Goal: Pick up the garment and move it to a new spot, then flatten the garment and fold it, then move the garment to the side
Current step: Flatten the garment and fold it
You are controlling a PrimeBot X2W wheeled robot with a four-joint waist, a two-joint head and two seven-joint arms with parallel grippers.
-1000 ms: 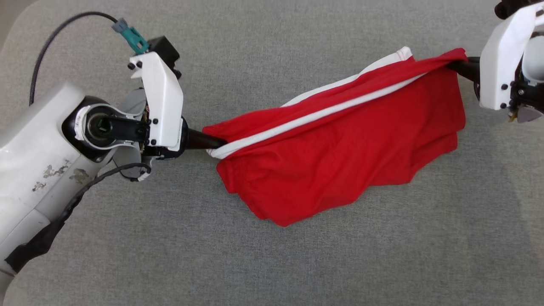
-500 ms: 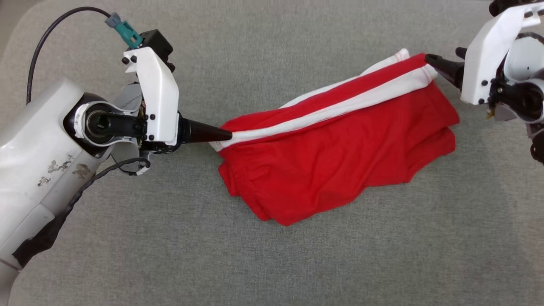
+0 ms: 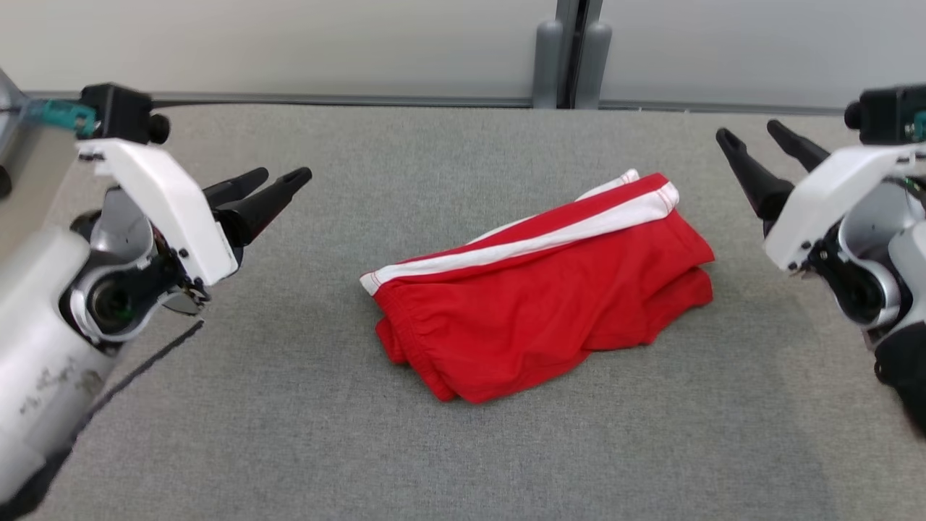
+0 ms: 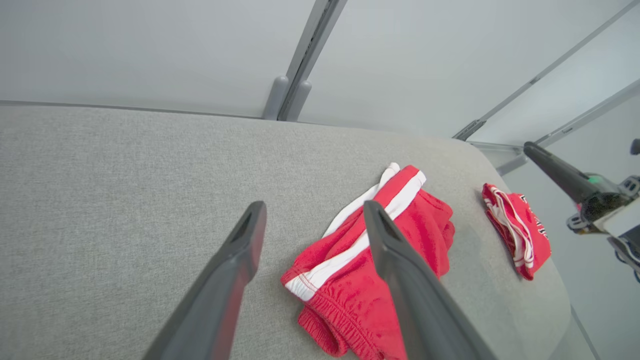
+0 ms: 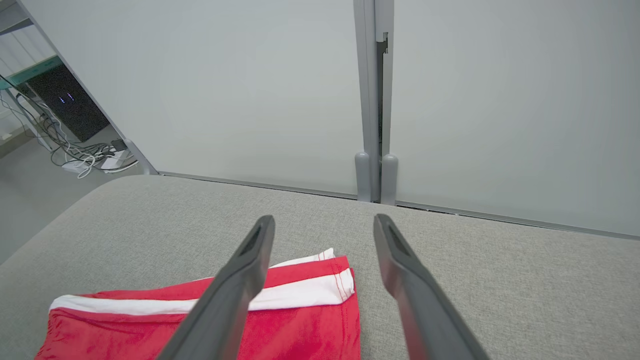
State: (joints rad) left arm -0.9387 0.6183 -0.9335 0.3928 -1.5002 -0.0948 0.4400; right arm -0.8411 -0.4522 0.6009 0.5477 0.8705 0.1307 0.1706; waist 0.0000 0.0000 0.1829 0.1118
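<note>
The garment (image 3: 550, 297), red shorts with a white side stripe, lies folded in a loose bundle in the middle of the grey table (image 3: 289, 405). It also appears in the left wrist view as the garment (image 4: 345, 280) and in the right wrist view as the garment (image 5: 300, 320). My left gripper (image 3: 278, 177) hovers open to the left of it, fingers empty. Off to the right, my right gripper (image 3: 756, 137) is open too and holds nothing. Both are raised clear of the cloth.
A second red and white garment (image 4: 517, 230) lies near the table's right end. A pale wall with a grey post (image 3: 571, 54) runs behind the far edge. Cables and a dark box (image 5: 75, 120) sit on the floor past the left end.
Both grippers opened and let go of the garment's stripe ends, then drew back and up. The garment was left folded on the table. The head camera tilted up, so the wall now appears.
</note>
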